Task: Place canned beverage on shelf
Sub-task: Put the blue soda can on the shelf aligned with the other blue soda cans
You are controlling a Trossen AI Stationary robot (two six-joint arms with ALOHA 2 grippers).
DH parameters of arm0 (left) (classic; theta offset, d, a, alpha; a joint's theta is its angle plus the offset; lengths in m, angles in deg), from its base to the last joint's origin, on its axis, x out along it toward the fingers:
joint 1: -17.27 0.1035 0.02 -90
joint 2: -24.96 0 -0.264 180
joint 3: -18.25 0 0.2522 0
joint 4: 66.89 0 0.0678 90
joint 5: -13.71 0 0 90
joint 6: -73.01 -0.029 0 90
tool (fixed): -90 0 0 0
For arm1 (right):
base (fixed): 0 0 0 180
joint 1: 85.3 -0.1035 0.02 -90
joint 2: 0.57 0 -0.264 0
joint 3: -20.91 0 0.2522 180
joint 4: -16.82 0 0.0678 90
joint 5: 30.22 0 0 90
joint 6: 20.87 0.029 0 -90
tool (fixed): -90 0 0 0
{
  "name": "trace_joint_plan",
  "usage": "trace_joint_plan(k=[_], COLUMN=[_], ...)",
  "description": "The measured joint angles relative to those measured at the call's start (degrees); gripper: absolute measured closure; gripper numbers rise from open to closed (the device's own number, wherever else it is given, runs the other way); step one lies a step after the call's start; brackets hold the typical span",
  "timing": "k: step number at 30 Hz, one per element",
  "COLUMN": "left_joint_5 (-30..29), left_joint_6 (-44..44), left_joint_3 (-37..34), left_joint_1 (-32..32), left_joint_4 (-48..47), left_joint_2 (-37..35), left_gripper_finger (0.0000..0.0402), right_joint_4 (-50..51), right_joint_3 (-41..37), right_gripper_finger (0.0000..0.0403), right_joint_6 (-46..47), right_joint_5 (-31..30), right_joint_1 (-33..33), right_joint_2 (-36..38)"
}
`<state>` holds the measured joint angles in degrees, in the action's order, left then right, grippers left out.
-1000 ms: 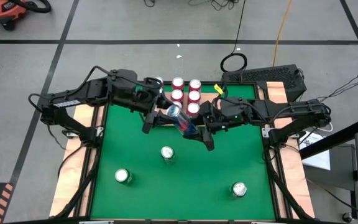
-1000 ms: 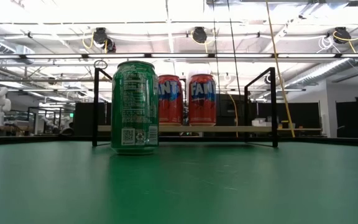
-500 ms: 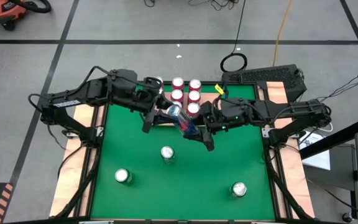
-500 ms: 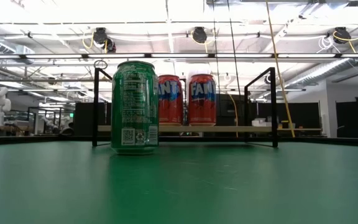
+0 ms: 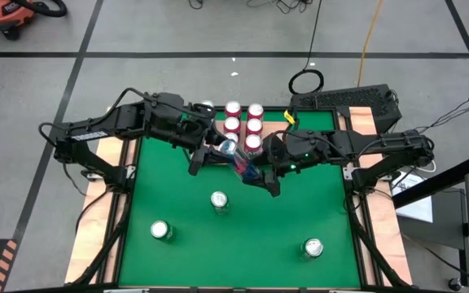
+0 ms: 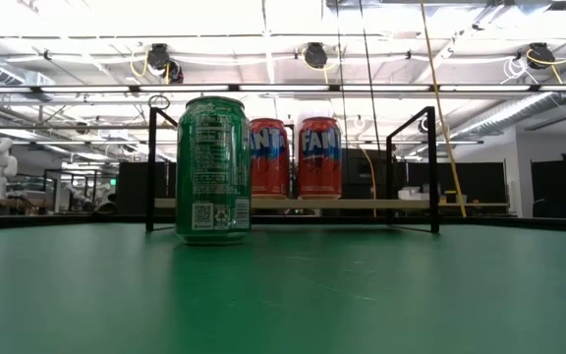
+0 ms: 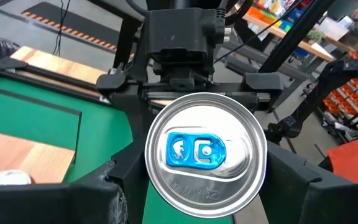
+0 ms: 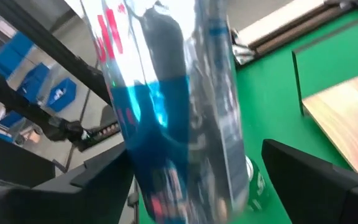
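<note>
A slim silver, blue and red can [image 5: 239, 159] hangs tilted in the air over the green mat [image 5: 300, 203], between my two grippers. My left gripper [image 5: 215, 151] is shut on its top end. My right gripper [image 5: 260, 169] stands open, a finger on either side of the can's body [image 8: 179, 124], with a sliver of mat showing between the can and one finger [image 8: 303, 177]. The shelf [image 6: 362, 204] stands at the mat's far edge with several red cans [image 5: 244, 122] upright on its board. My left gripper pinches the can's sides just below its rim [image 7: 157, 186] between its two fingers [image 7: 114, 193]. The fingers come from the table's left, slanting a little downward, and lie along the can. Its blue-tabbed top [image 7: 205, 152] faces back at the wrist. The can is lifted clear.
A green can [image 5: 219, 199] stands upright on the mat near the middle and hides part of the shelf in the low view [image 6: 214, 167]. Two more cans [image 5: 161, 231] [image 5: 313, 247] stand toward the near edge. Wooden strips [image 5: 104, 212] border the mat.
My right gripper's wrist has turned a little where it stands. The can stays tilted in the air between the two grippers, in the same place.
</note>
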<state>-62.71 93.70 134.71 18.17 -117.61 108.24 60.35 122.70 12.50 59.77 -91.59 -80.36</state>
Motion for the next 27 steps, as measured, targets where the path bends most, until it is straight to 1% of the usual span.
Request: trace_joint_plan(k=[4, 6, 9, 14, 20, 27], left_joint_5=[-0.17, -0.52, -0.87, -3.43, -9.18, -9.76], left_joint_6=[-0.44, -0.48, -0.93, -2.16, -7.45, -13.40], left_joint_3=[0.00, 0.00, 0.00, 0.09, 0.11, 0.11], left_joint_1=[-0.59, -0.65, -0.68, -0.76, -0.12, 4.16], left_joint_4=[-1.19, -2.82, -5.79, -9.23, -14.60, -21.74], left_joint_2=[-0.16, -0.56, -1.94, -3.98, -5.27, -5.38], left_gripper_finger=[0.0176, 0.0176, 0.0176, 0.0176, 0.0176, 0.0176], right_joint_4=[3.80, 5.86, 10.01, 14.57, 14.28, 12.87], right_joint_3=[0.00, 0.00, -0.12, -0.13, -0.13, -0.13], right_gripper_finger=[0.0059, 0.0058, 0.0058, 0.0058, 0.0057, 0.0057], right_joint_6=[0.03, 0.06, 0.10, 0.25, 1.78, 4.16], right_joint_5=[0.57, 1.56, 1.46, 1.09, 1.37, 1.34], right_joint_1=[-0.01, -0.01, -0.01, 0.01, -0.43, -2.14], right_joint_2=[0.00, 0.04, 0.32, 0.83, 0.85, 0.83])
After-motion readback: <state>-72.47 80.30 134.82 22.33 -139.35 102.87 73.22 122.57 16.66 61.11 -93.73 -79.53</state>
